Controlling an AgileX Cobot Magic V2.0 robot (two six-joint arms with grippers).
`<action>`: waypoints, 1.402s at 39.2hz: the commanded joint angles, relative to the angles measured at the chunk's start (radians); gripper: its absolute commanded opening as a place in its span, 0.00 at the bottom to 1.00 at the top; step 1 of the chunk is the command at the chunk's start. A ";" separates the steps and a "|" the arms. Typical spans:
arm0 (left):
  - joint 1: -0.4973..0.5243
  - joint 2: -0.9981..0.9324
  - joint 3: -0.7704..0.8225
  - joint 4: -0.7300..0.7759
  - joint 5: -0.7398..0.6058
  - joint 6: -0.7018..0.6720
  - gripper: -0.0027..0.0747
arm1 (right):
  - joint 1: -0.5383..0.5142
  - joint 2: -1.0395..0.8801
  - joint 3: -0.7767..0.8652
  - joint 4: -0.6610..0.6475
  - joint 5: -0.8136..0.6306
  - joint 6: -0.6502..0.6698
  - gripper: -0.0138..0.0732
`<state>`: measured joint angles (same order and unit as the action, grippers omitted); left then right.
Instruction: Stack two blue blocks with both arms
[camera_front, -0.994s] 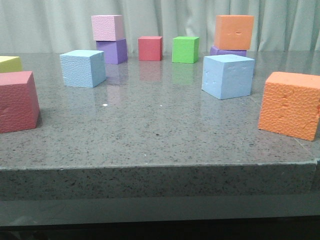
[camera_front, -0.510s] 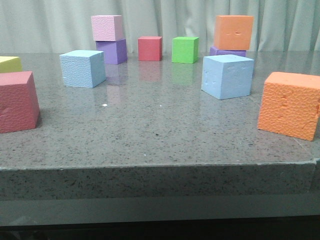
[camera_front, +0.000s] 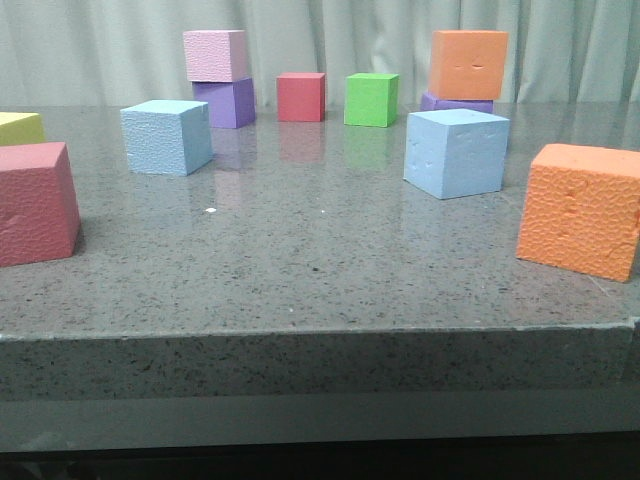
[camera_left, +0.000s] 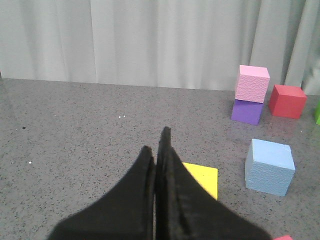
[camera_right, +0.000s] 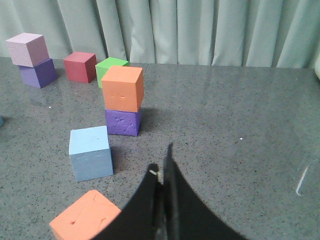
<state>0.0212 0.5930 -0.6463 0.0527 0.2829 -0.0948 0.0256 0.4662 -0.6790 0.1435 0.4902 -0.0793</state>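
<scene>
Two light blue blocks stand apart on the grey table. The pebbled one (camera_front: 166, 136) is at the left and also shows in the left wrist view (camera_left: 270, 167). The smoother dented one (camera_front: 456, 152) is at the right and also shows in the right wrist view (camera_right: 90, 153). Neither gripper shows in the front view. My left gripper (camera_left: 156, 146) is shut and empty above the table, well apart from the pebbled block. My right gripper (camera_right: 161, 162) is shut and empty, apart from the dented block.
A pink cube (camera_front: 215, 55) sits on a purple cube (camera_front: 225, 102). An orange cube (camera_front: 468, 64) sits on another purple cube (camera_front: 456, 102). A small red cube (camera_front: 300, 96) and a green cube (camera_front: 371, 99) stand at the back. A large red cube (camera_front: 35, 203), a yellow cube (camera_front: 20, 127) and a large orange cube (camera_front: 580, 209) stand near the front.
</scene>
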 joint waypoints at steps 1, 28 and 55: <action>0.002 0.007 -0.036 0.004 -0.069 -0.001 0.04 | -0.005 0.011 -0.037 0.007 -0.082 -0.006 0.20; 0.002 0.007 -0.036 0.004 -0.071 -0.001 0.93 | -0.005 0.059 -0.054 0.007 -0.136 -0.006 0.90; 0.002 0.007 -0.036 0.004 -0.069 -0.001 0.93 | 0.136 0.712 -0.387 0.033 0.081 -0.052 0.90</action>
<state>0.0212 0.5930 -0.6463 0.0548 0.2844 -0.0948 0.1249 1.1316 -0.9845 0.1669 0.5935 -0.0977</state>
